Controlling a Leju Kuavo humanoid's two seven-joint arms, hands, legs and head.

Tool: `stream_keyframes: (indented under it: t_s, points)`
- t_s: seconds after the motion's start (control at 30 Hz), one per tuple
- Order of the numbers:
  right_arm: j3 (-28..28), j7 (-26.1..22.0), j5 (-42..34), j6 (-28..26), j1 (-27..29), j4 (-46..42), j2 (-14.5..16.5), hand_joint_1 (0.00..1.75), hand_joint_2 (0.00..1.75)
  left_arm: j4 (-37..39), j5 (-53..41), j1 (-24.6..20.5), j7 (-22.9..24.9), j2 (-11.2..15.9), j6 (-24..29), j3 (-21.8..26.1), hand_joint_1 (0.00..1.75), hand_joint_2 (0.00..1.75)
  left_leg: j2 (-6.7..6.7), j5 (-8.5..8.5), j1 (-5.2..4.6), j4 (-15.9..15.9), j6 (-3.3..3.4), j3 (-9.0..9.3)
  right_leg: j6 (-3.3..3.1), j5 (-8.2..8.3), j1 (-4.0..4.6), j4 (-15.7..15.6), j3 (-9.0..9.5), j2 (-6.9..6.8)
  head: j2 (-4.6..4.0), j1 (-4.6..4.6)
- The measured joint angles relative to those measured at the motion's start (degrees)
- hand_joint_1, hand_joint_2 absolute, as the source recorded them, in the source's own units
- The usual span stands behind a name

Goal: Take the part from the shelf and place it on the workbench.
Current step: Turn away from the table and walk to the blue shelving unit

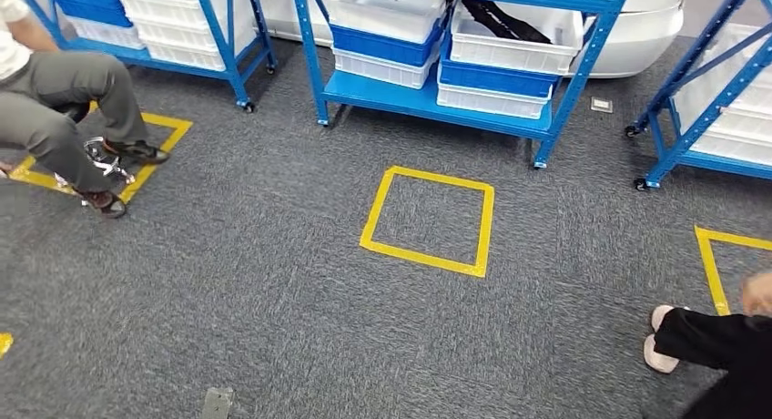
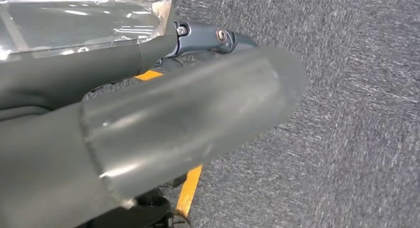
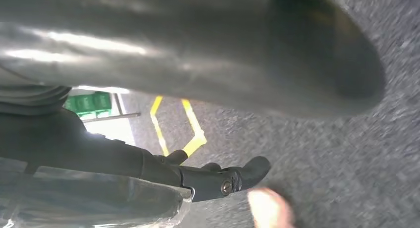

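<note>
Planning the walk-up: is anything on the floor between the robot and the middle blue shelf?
Nothing visible blocks it: bare carpet and a yellow tape square lie before the middle blue shelf. A seated person is off left, another person's foot off right.

Seated person (image 1: 55, 100): cut off by upper left frame edge
Second person (image 1: 719, 346): cut off at lower right corner
Left hand (image 2: 148, 119): blurred, finger posture unreadable
Pale blob (image 3: 270, 208): blurred, unidentifiable

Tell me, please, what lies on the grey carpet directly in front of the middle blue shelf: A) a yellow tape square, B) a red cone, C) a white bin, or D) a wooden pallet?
A: a yellow tape square outlines a patch of carpet just before the middle blue shelf; nothing stands inside it.
</note>
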Motion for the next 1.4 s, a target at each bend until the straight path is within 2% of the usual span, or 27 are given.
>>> stream_keyframes:
  t_s: [0.07, 0.13, 0.23, 0.3, 0.33, 0.4, 0.43, 0.5, 0.6, 0.63, 0.7, 0.77, 0.83, 0.87, 0.9, 0.93, 0.97, 1.0, 1.07, 1.1, 1.17, 1.2, 1.23, 1.3, 1.33, 1.37, 1.4]
  points:
    - [-0.09, -0.01, 0.45, -0.02, 0.18, 0.05, 0.52, 0.0, 0.0, 0.0, -0.16, -0.03, -0.01, 0.01, -0.16, -0.06, 0.0, 0.0, 0.04, -0.51, 0.37, 0.18, -0.46, 0.18, -1.23, -0.25, 0.06, 0.0, 0.3, 0.13, 0.0, -0.22]
    - [-0.18, -0.02, 0.72, -0.04, 0.29, 0.1, 0.89, 0.0, 0.0, 0.0, -0.39, -0.1, -0.01, 0.04, -0.25, -0.22, 0.0, 0.0, 0.09, -1.92, 0.7, 2.96, -1.04, -0.92, -2.31, -0.7, -0.08, -0.07, 0.86, 0.19, 0.0, -0.28]
    - [-0.31, -0.12, 0.8, 0.13, 0.37, 0.15, 1.21, 0.0, 0.0, 0.0, -0.64, -0.12, 0.01, 0.06, -0.31, -0.49, 0.0, 0.0, 0.11, -5.86, 0.83, 14.29, -1.66, -7.5, -3.31, -1.78, 0.1, -0.1, 1.94, 0.19, 0.0, -0.33]
    - [-0.33, -0.23, 0.82, 0.29, 0.6, 0.19, 1.37, 0.0, 0.0, 0.0, -0.87, -0.06, 0.04, 0.08, -0.31, -0.51, 0.0, 0.0, 0.11, -5.19, 0.83, 17.88, -1.54, -10.82, -3.34, -2.68, 0.29, -0.1, 3.02, 0.26, 0.0, -0.33]
    - [-0.33, -0.29, 0.82, 0.32, 0.74, 0.22, 1.45, 0.0, 0.0, 0.0, -0.98, -0.06, 0.08, 0.11, -0.32, -0.53, 0.0, 0.0, 0.11, -3.0, 0.78, 16.17, -1.24, -10.79, -3.28, -3.22, 0.37, -0.11, 3.79, 0.33, 0.0, -0.33]
    - [-0.34, -0.49, 0.9, 0.35, 0.88, 0.27, 1.68, 0.0, 0.0, 0.0, -1.16, -0.07, 0.14, 0.22, -0.35, -0.61, 0.0, 0.0, 0.11, 2.34, 0.5, 8.66, -0.23, -8.3, -3.07, -4.39, 0.45, -0.25, 5.34, 0.46, 0.0, -0.32]
    - [-0.34, -0.59, 0.96, 0.38, 0.83, 0.3, 1.81, 0.0, 0.0, 0.0, -1.24, -0.11, 0.19, 0.28, -0.4, -0.71, 0.0, 0.0, 0.21, 3.7, 0.24, 5.22, 0.25, -6.87, -2.82, -4.96, 0.54, -0.46, 5.88, 0.52, 0.0, -0.27]
    - [-0.34, -0.78, 1.05, 0.45, 0.74, 0.36, 2.02, 0.0, 0.0, -0.01, -1.46, -0.23, 0.29, 0.36, -0.52, -1.07, 0.0, 0.0, 0.35, 3.48, -0.3, 1.85, 0.91, -5.17, -2.0, -5.49, 0.64, -1.14, 6.95, 0.51, 0.0, -0.17]
    - [-0.36, -0.87, 1.15, 0.74, 0.83, 0.38, 2.1, 0.0, 0.0, -0.01, -1.72, -0.19, 0.49, 0.35, -0.65, -1.41, 0.0, 0.0, 0.19, 2.67, -0.44, -0.87, 1.9, -2.46, -0.57, -4.78, 0.96, -0.84, 8.72, 0.2, -0.02, -0.07]
    - [-0.36, -0.9, 1.17, 0.86, 0.82, 0.39, 2.13, 0.0, 0.0, -0.01, -1.76, -0.17, 0.54, 0.36, -0.67, -1.42, 0.0, 0.0, 0.19, 2.54, -0.41, -1.53, 2.23, -1.19, -0.48, -4.69, 1.04, 0.93, 7.92, 0.13, -0.03, 0.03]
    - [-0.37, -0.99, 1.2, 1.01, 0.75, 0.39, 2.16, 0.0, 0.0, 0.0, -1.79, -0.28, 0.58, 0.39, -0.72, -1.44, 0.0, 0.0, 0.27, 1.98, -0.38, -2.51, 2.8, 1.04, -0.47, -5.41, 0.89, 7.83, 3.6, 0.09, -0.04, 0.2]
    - [-0.38, -1.03, 1.2, 1.11, 1.05, 0.43, 2.13, 0.0, 0.0, 0.0, -1.79, -0.35, 0.68, 0.35, -0.9, -1.47, 0.0, 0.0, 0.11, 0.97, -0.28, -3.51, 3.16, 3.25, -0.29, -8.82, 0.55, 13.51, -2.0, 0.14, -0.02, 0.23]
    - [-0.38, -1.03, 1.29, 1.22, 1.57, 0.54, 2.13, 0.0, 0.0, 0.01, -1.79, -0.26, 1.19, 0.31, -1.45, -1.5, 0.0, 0.0, -0.32, -0.52, -0.14, -4.61, 2.89, 6.14, -0.18, -12.5, 0.13, 13.16, -5.4, 0.11, -0.02, 0.3]
    - [-0.38, -1.03, 1.39, 1.28, 1.76, 0.62, 2.15, 0.0, 0.0, 0.02, -1.79, -0.22, 1.62, 0.36, -1.86, -1.5, 0.0, 0.0, -0.49, -1.47, -0.05, -4.91, 2.61, 7.58, 0.37, -12.32, -0.19, 10.82, -6.12, 0.06, -0.02, 0.33]
    - [-0.38, -1.03, 1.49, 1.36, 1.91, 0.76, 2.17, 0.0, 0.0, 0.02, -1.78, -0.18, 2.07, 0.45, -2.22, -1.49, 0.0, 0.0, -0.57, -2.6, 0.04, -5.03, 2.28, 8.8, 1.45, -9.39, -0.46, 7.5, -6.43, -0.07, -0.02, 0.49]
    - [-0.38, -1.03, 1.62, 1.45, 2.0, 0.89, 2.21, 0.0, 0.0, 0.02, -1.78, -0.17, 2.44, 0.57, -2.48, -1.49, 0.0, 0.0, -0.58, -3.98, 0.04, -4.96, 1.96, 10.05, 2.66, -5.05, -0.59, 3.89, -6.38, -0.41, -0.02, 0.59]
    - [-0.38, -1.01, 1.71, 1.62, 1.99, 1.0, 2.22, 0.0, 0.0, 0.02, -1.78, -0.18, 2.69, 0.67, -2.63, -1.48, 0.0, 0.0, -0.57, -5.48, 0.03, -5.07, 1.62, 11.2, 3.32, -1.01, -0.44, 1.37, -5.88, -0.84, -0.02, 0.68]
    - [-0.38, -0.96, 1.78, 1.75, 1.95, 1.08, 2.24, 0.0, 0.0, -0.01, -1.78, -0.27, 2.83, 0.73, -2.7, -1.48, 0.0, 0.0, -0.53, -6.57, 0.04, -5.21, 1.23, 12.7, 3.28, 1.94, -0.09, -0.23, -5.21, -1.08, -0.02, 0.61]
    - [-0.38, -0.88, 1.91, 1.95, 1.56, 1.08, 2.16, 0.0, 0.0, -0.07, -1.79, -0.96, 2.9, 0.75, -2.72, -1.53, 0.0, 0.0, -0.47, -6.24, 0.23, -3.1, 0.5, 14.17, 1.55, 2.38, 0.19, -0.85, -3.16, -0.96, -0.02, 0.36]
    - [-0.39, -0.86, 1.94, 1.97, 1.36, 1.07, 2.08, 0.0, 0.0, -0.1, -1.8, -1.39, 2.9, 0.75, -2.76, -1.61, 0.0, 0.0, -0.39, -4.83, 0.41, 0.16, 0.25, 13.54, 0.55, 2.37, 0.01, -1.23, -1.91, -0.73, -0.01, 0.32]
    - [-0.4, -0.85, 2.0, 2.05, 0.98, 1.09, 1.87, 0.0, 0.0, -0.1, -1.81, -1.92, 2.91, 0.73, -2.83, -1.82, 0.0, 0.0, -0.24, -3.23, 0.78, 8.97, -0.17, 9.02, -1.41, 2.16, -0.58, -1.83, 0.76, -0.69, -0.01, 0.29]
    - [-0.42, -0.86, 2.05, 2.11, 0.87, 1.09, 1.84, 0.0, 0.0, -0.09, -1.78, -1.89, 2.9, 0.74, -2.84, -1.92, 0.0, 0.0, -0.18, -4.38, 0.94, 12.36, -0.42, 6.49, -2.11, 1.8, -0.65, -1.91, 1.73, -0.71, -0.02, 0.31]
    - [-0.42, -0.89, 2.13, 2.17, 0.81, 1.09, 1.86, 0.0, 0.0, -0.08, -1.72, -1.75, 2.86, 0.76, -2.78, -1.96, 0.0, 0.0, -0.16, -6.98, 1.12, 14.35, -0.74, 4.09, -2.47, 1.05, -0.78, -1.93, 2.54, -0.57, -0.01, 0.27]
    - [-0.43, -0.96, 2.35, 2.34, 0.79, 1.09, 2.03, 0.0, 0.0, -0.07, -1.49, -1.32, 2.7, 0.92, -2.61, -1.96, 0.0, 0.0, -0.11, -14.02, 1.68, 14.89, -1.52, 0.17, -2.09, -0.5, -1.36, -1.93, 4.2, -0.09, -0.01, 0.29]
    - [-0.43, -0.98, 2.47, 2.41, 0.92, 1.09, 2.16, 0.0, 0.0, -0.07, -1.36, -1.13, 2.6, 1.03, -2.55, -1.95, 0.0, 0.0, -0.05, -16.31, 2.06, 13.72, -2.04, -1.11, -1.6, -1.33, -1.85, -1.91, 5.07, 0.11, -0.01, 0.27]
    - [-0.43, -0.98, 2.58, 2.46, 1.03, 1.1, 2.29, 0.0, 0.0, -0.07, -1.25, -0.96, 2.52, 1.15, -2.51, -1.95, 0.0, 0.0, 0.05, -16.52, 2.53, 11.75, -2.72, -1.97, -1.0, -2.17, -2.43, -1.86, 6.03, 0.26, -0.02, 0.23]
    - [-0.43, -0.98, 2.67, 2.48, 1.13, 1.1, 2.39, 0.0, 0.0, -0.07, -1.19, -0.79, 2.45, 1.27, -2.51, -1.94, 0.0, 0.0, 0.3, -13.88, 3.1, 9.19, -3.55, -2.42, -0.29, -3.02, -2.92, -1.83, 6.89, 0.32, -0.02, 0.17]
